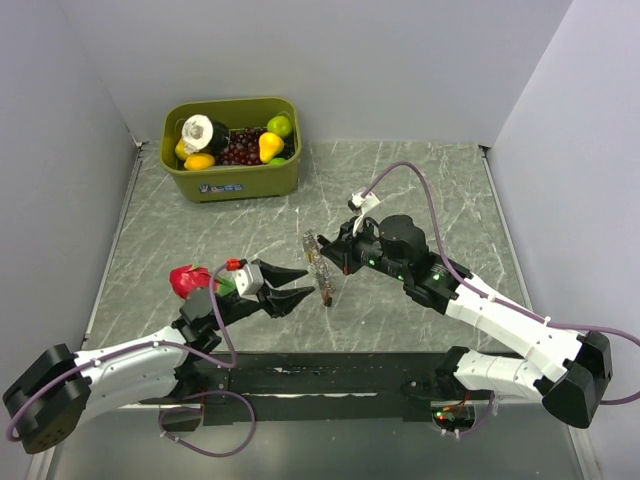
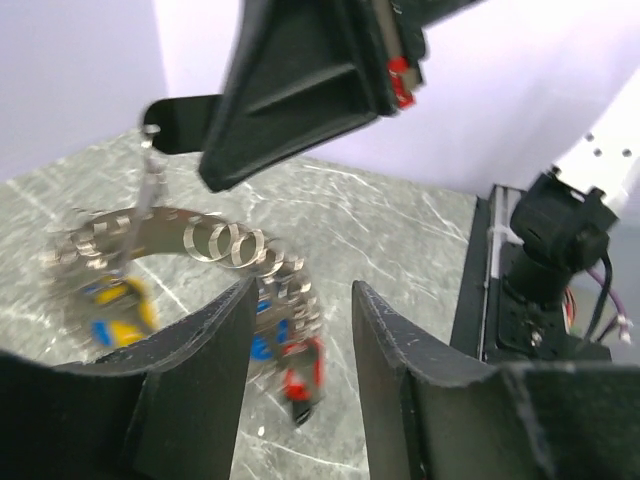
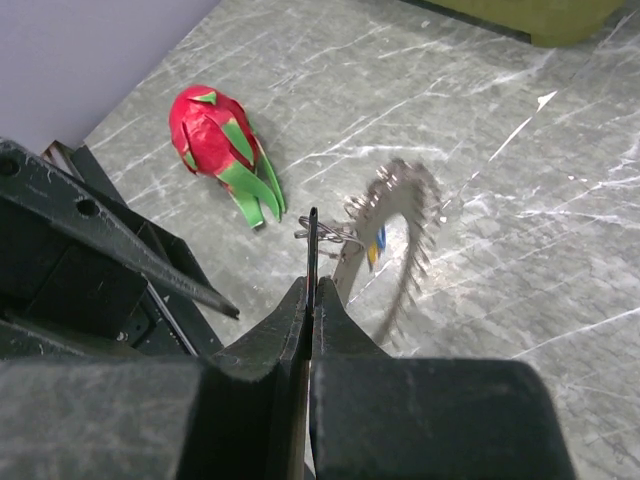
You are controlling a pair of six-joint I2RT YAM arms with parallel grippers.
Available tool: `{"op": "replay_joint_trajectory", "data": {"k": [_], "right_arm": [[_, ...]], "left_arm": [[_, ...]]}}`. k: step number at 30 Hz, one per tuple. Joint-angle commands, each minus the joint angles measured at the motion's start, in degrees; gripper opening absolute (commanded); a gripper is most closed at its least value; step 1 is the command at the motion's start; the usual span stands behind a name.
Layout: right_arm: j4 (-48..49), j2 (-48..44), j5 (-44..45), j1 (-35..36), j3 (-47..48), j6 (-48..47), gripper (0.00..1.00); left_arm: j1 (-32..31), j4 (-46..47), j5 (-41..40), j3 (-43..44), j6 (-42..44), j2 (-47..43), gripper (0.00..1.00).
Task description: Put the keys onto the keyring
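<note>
Top external view: the right gripper [image 1: 330, 255] is raised over the middle of the worktop [image 1: 420, 190], with the keyring [image 1: 320, 268] dangling from its tip. The left gripper [image 1: 308, 282] points at the ring from just beside it, its fingers apart and empty. A dragon fruit [image 1: 188, 282] lies behind the left arm, and a green bin [image 1: 240, 182] of fruit sits well apart at the far edge.

Left wrist view: the left fingers [image 2: 200, 360] stand either side of a clear gap, and the stiff metal ring hangs just beyond it. Keys [image 2: 120, 310] with yellow, blue and red heads are already threaded on the loop. Above, a small dark key [image 2: 175, 112] juts from the right gripper. The ring seems to hang from the key's hole, though the blur makes this uncertain.

Right wrist view: the right fingers [image 3: 285, 330] are pressed tight on the dark key's thin blade, seen edge-on. The ring beyond is smeared — probably swinging.

The risks come from that swinging. If the left fingers pinch while the loop sways, they could catch a key head rather than the ring, or miss altogether. A sideways tug on the ring could twist the narrow blade out of the right grip — dropping everything to the worktop.
</note>
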Motion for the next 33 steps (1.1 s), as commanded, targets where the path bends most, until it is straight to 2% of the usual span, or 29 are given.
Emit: {"op": "replay_joint_trajectory", "data": {"k": [1,13,20,33], "right_arm": [[3.4,-1.6,0.8,0.7,3.7,-0.4,0.00],[3.3,-1.0,0.4,1.1,3.6,-0.8,0.00],[3.5,-0.9,0.4,1.1,3.5,-1.0,0.00],[4.2,-0.5,0.1,1.3,3.3,-0.8,0.00]], "left_arm": [[-0.2,5.6,6.0,1.2,3.4,2.7,0.49],[-0.3,13.6,-2.3,0.2,5.6,6.7,0.45],[-0.3,15.9,-2.4,1.4,5.6,10.0,0.43],[-0.3,19.5,-8.6,3.8,6.2,14.3,0.48]]}}
